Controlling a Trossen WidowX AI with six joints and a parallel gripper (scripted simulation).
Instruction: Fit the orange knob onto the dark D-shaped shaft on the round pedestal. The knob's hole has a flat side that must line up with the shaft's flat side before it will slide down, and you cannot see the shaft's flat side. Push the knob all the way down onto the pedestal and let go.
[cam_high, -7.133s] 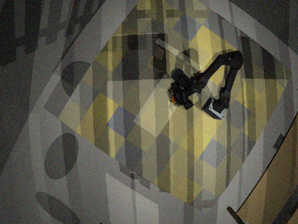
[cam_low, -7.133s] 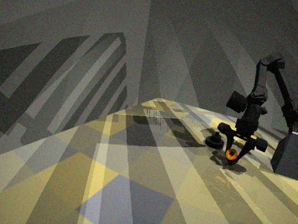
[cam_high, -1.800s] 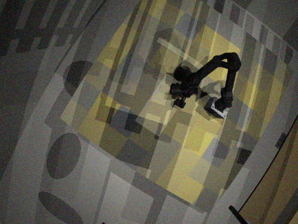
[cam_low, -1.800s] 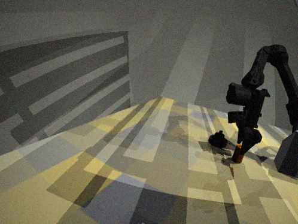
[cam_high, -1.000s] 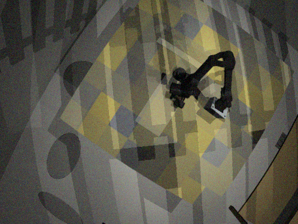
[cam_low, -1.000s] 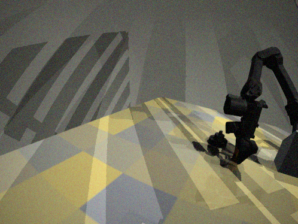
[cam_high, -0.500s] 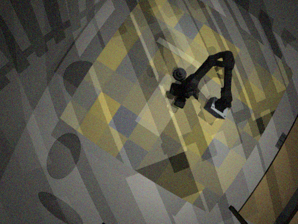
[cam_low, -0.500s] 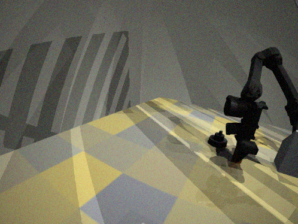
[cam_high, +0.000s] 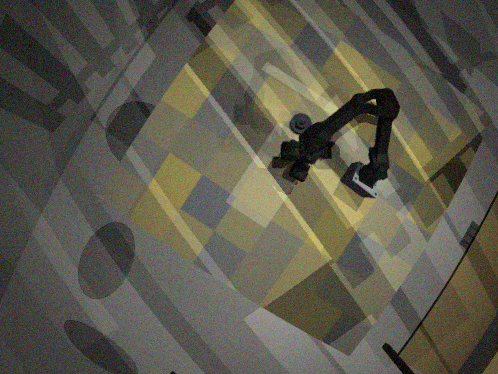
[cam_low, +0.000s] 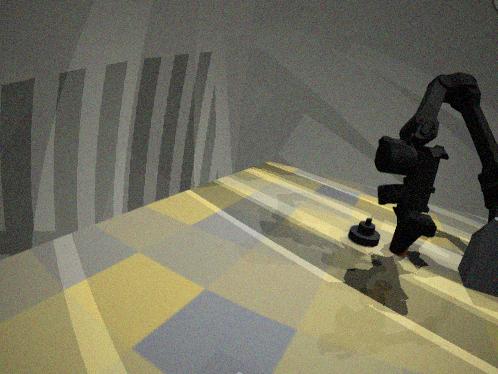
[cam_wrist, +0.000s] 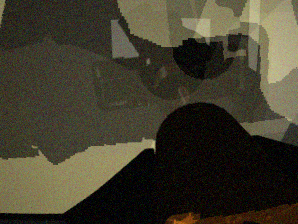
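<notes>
My gripper (cam_low: 399, 249) points down and is shut on the orange knob (cam_low: 402, 253) (cam_wrist: 252, 215). Only a sliver of orange shows below the fingertips in the exterior view, and an orange edge at the bottom of the wrist view. The knob is low, near the table; whether it touches is unclear. The round dark pedestal (cam_high: 294, 129) (cam_low: 364, 239) stands beside the gripper, to its left in the exterior view. Its short shaft (cam_low: 369, 221) stands up bare. The shaft's flat side cannot be made out. In the top view the arm hides the fingertips and knob.
The arm (cam_high: 384, 131) (cam_low: 475, 115) bends up and over from its base (cam_high: 361, 180) (cam_low: 481, 260), on the far side of the gripper from the pedestal. The patchwork table (cam_high: 260, 200) (cam_low: 220, 320) carries strong light stripes and dark shadows.
</notes>
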